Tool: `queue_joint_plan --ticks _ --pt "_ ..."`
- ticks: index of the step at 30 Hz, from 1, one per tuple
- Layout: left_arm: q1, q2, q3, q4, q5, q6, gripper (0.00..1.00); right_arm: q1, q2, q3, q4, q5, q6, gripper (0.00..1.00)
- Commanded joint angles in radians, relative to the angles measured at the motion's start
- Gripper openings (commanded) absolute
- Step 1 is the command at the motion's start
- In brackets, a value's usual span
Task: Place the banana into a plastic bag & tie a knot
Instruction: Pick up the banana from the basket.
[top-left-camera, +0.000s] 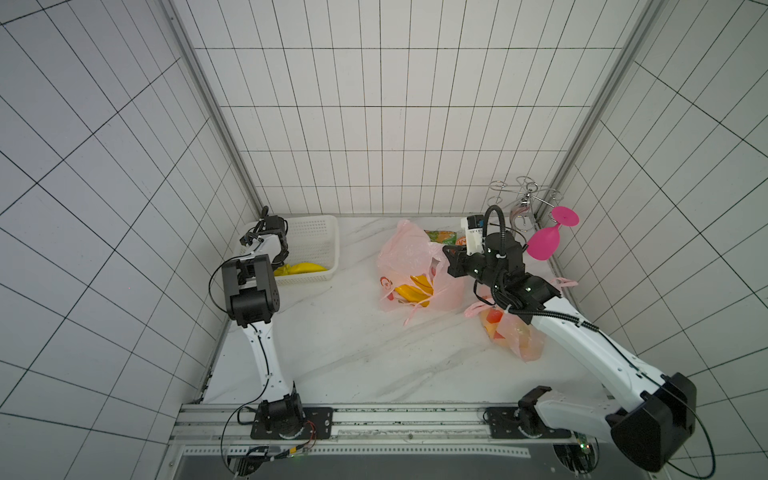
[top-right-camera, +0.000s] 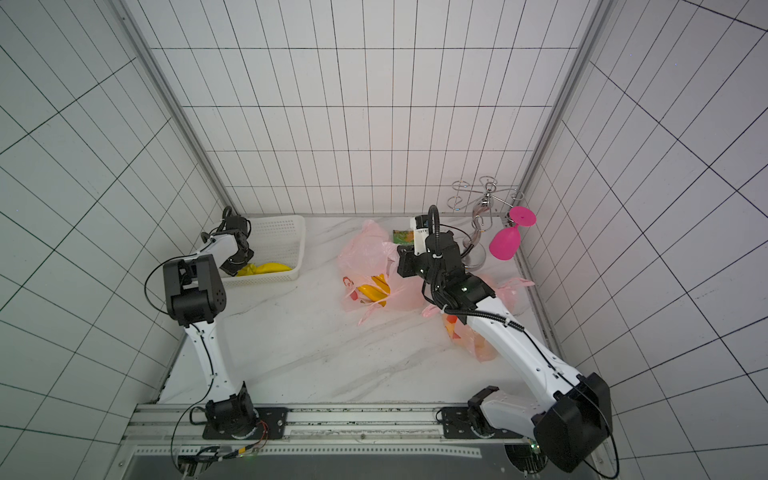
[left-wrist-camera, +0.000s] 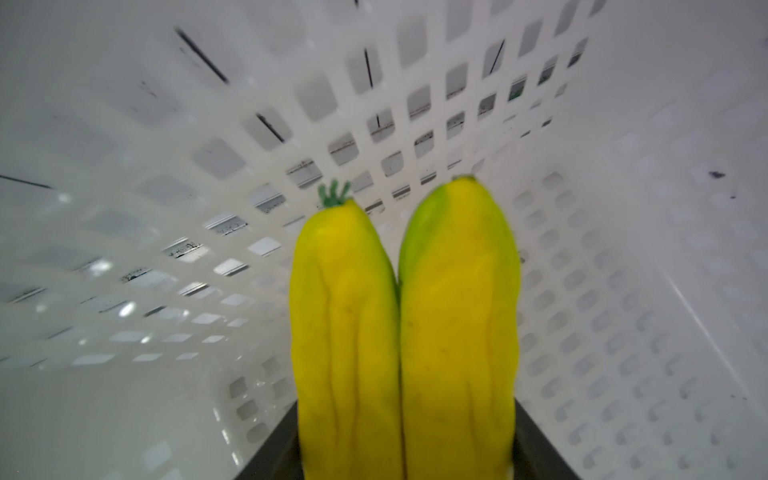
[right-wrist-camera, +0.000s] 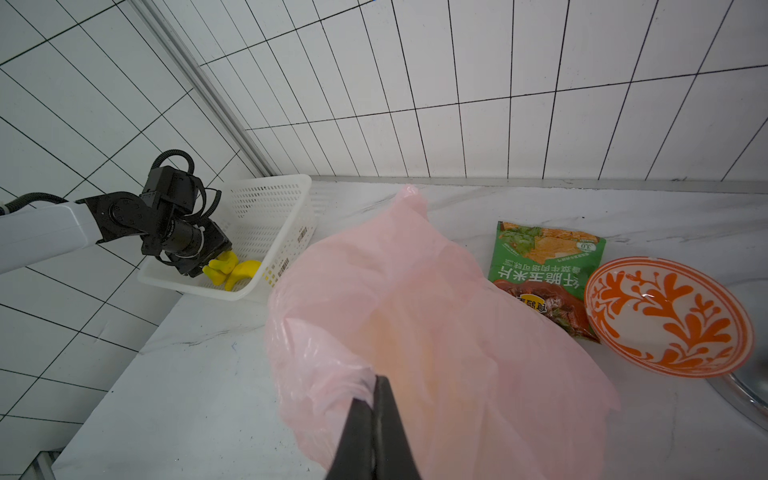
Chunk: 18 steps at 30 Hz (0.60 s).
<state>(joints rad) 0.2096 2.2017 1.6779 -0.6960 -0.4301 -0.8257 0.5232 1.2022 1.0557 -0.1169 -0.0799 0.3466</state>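
Note:
Yellow bananas (left-wrist-camera: 403, 332) lie in the white perforated basket (top-left-camera: 320, 232) at the back left, also seen in a top view (top-right-camera: 270, 268) and in the right wrist view (right-wrist-camera: 232, 270). My left gripper (left-wrist-camera: 405, 409) reaches down into the basket, its dark fingers pressed against both sides of the banana bunch. A pink plastic bag (top-left-camera: 409, 253) stands at mid table with its mouth lifted, and more yellow bananas (top-left-camera: 415, 286) show through its film. My right gripper (right-wrist-camera: 376, 382) is shut on a gathered fold of the bag's rim.
A second filled pink bag (top-left-camera: 515, 332) lies under my right arm. A green snack packet (right-wrist-camera: 544, 266) and an orange-patterned bowl (right-wrist-camera: 669, 316) sit behind the bag. A pink wine glass (top-left-camera: 544, 243) hangs from a wire rack (top-left-camera: 528, 195) in the back right corner.

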Motion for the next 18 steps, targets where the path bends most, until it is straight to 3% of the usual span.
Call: queue_joint_plan --ticks 1,7,15,18 --pt "-0.009 -0.065 -0.014 0.057 0.002 -0.003 0.32 -0.011 -0.012 -0.02 -0.012 0.012 -0.006 0.0" --pt "-0.024 -0.168 -0.112 0.187 0.058 -0.005 0.3 -0.012 -0.013 -0.019 -0.018 0.018 -0.006 0.0" --pt "-0.055 -0.407 -0.178 0.28 0.114 0.018 0.29 -0.011 -0.009 0.01 -0.029 0.015 -0.012 0.0" --pt "-0.088 -0.539 -0.261 0.352 0.118 0.045 0.29 -0.01 0.001 0.026 -0.032 0.014 -0.015 0.0"
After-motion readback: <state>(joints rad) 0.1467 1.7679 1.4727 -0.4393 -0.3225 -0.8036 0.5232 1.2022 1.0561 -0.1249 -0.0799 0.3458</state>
